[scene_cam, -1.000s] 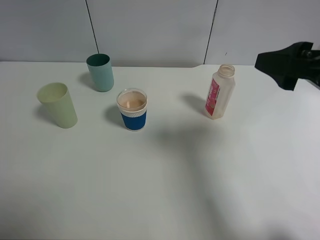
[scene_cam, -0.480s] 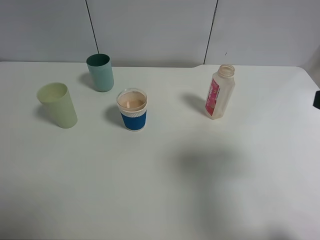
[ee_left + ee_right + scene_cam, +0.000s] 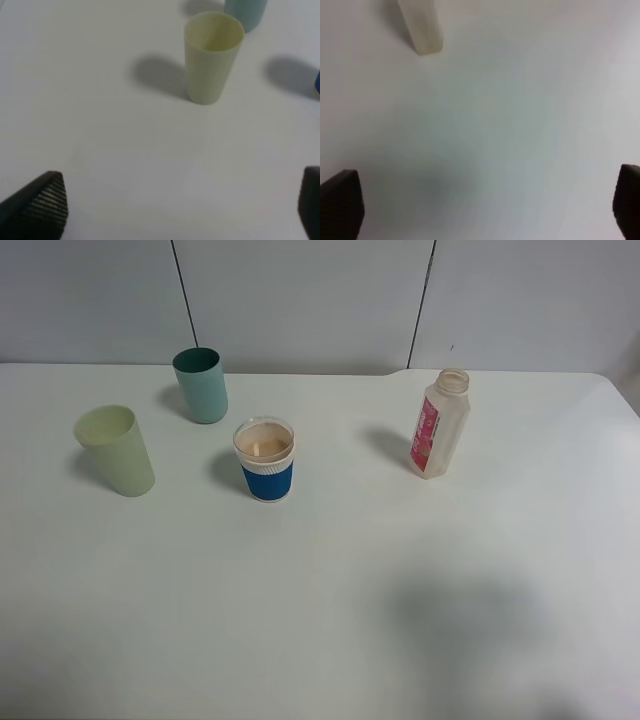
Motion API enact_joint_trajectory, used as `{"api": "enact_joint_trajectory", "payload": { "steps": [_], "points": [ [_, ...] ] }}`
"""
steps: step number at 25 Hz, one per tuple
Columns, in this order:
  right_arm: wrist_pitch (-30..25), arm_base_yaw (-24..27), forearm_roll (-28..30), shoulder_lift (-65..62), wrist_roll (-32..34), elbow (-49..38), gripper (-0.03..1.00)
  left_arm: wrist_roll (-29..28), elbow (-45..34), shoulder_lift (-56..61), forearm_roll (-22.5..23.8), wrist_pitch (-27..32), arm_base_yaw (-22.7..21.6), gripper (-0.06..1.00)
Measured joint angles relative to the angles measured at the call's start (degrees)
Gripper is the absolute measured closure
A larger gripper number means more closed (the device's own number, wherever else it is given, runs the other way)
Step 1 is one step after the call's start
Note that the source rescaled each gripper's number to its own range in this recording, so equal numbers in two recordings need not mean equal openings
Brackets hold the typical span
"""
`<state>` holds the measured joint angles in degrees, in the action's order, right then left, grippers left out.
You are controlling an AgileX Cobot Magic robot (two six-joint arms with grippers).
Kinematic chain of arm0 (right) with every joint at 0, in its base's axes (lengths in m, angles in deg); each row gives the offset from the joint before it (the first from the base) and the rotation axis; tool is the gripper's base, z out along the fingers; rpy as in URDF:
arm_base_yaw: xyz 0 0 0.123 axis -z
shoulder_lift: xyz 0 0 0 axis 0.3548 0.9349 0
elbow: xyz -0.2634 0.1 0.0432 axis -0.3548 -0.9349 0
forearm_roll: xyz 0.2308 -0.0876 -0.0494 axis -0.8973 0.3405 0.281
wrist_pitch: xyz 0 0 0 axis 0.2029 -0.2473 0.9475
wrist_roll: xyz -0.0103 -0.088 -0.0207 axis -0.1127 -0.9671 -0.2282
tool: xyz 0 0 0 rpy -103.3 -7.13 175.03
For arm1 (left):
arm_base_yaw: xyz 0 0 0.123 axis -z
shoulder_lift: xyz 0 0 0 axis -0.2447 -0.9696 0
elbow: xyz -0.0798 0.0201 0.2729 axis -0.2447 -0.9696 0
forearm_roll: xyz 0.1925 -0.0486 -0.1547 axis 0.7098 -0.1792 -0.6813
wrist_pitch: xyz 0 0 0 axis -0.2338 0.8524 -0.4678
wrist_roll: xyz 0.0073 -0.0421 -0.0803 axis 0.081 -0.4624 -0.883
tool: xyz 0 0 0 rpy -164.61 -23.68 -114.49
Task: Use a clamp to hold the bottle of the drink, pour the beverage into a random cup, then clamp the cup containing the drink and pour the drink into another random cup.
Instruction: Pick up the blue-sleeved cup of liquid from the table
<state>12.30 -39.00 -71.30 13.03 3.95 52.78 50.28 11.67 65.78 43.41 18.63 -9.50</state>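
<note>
- The small translucent squarish plastic bottle (image 3: 439, 425) stands upright on the white worktop (image 3: 330, 620), right of centre and towards the far edge. Its long axis is vertical and its wide round neck points straight up.
- A pink-red label (image 3: 424, 434) runs down the bottle's side that faces the cups. The print on it is too small to read.
- The short clear plastic cup with a blue ribbed sleeve and a white band (image 3: 266, 462) stands upright near the middle, well apart from the bottle, mouth upward. No writing can be made out on the sleeve.
- The pale peach-tan, milky beverage (image 3: 263, 443) fills this blue-sleeved cup to near its rim.
- The plain pale yellow-green tapered plastic tumbler (image 3: 116, 451) stands at the left, mouth upward, axis vertical. This yellow-green tumbler bears no visible marking.
- The darker teal plastic tumbler (image 3: 201, 386) stands behind and between the two other cups, upright.
- The left tool (image 3: 175, 210) has its ribbed black fingers (image 3: 40, 207) wide apart, gripping nothing; the yellow-green tumbler stands ahead of it.
- The right tool (image 3: 482, 202) has its fingers wide apart over bare worktop, gripping nothing.
</note>
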Motion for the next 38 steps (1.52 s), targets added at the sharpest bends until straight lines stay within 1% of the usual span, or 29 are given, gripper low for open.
{"api": "enact_joint_trajectory", "payload": {
  "steps": [8, 9, 10, 11, 13, 16, 17, 20, 23, 26, 38],
  "points": [
    [-2.17, 0.00, 0.09, -5.46, -0.99, 0.00, -0.03, 0.00, 0.00, 0.00, 0.00, 0.00, 0.00, 0.17],
    [-2.44, 0.00, 0.09, -7.93, -2.34, -0.76, -0.03, 0.00, 0.00, 0.00, 0.00, 0.00, 0.00, 0.17],
    [-2.44, 0.00, 0.09, -7.93, -2.34, -0.76, -0.03, 0.00, 0.00, 0.00, 0.00, 0.00, 0.00, 0.17],
    [-3.81, 0.00, 0.02, -11.28, -2.93, -2.20, -0.03, 0.00, 0.00, 0.00, 0.00, 0.00, 0.00, 0.17],
    [-3.98, 0.00, 0.02, -13.87, -2.98, -2.43, -0.03, 0.00, 0.00, 0.00, 0.00, 0.00, 0.00, 0.17],
    [-3.98, 0.00, 0.02, -14.13, -3.01, -2.43, -0.03, 0.00, 0.00, 0.00, 0.00, 0.00, 0.00, 0.17],
    [-3.98, 0.00, -0.25, -14.13, -3.90, -2.43, -0.03, 0.00, 0.00, 0.00, 0.00, 0.00, 0.00, 0.17],
    [-3.44, 0.00, -2.79, -14.13, -6.66, -2.71, -0.03, 0.00, 0.00, 0.00, 0.00, 0.00, 0.00, 0.17],
    [-1.23, 0.00, -5.59, -14.13, -9.10, -4.09, -0.03, 0.00, 0.00, 0.00, 0.00, 0.00, 0.00, 0.17],
    [-0.60, 0.00, -6.87, -14.13, -10.32, -4.31, -0.03, 0.00, 0.00, 0.00, 0.00, 0.00, 0.00, 0.17],
    [-0.46, 0.00, -7.01, -14.13, -10.75, -4.31, -0.03, 0.00, 0.00, 0.00, 0.00, 0.00, 0.00, 0.17]
  ]
}}
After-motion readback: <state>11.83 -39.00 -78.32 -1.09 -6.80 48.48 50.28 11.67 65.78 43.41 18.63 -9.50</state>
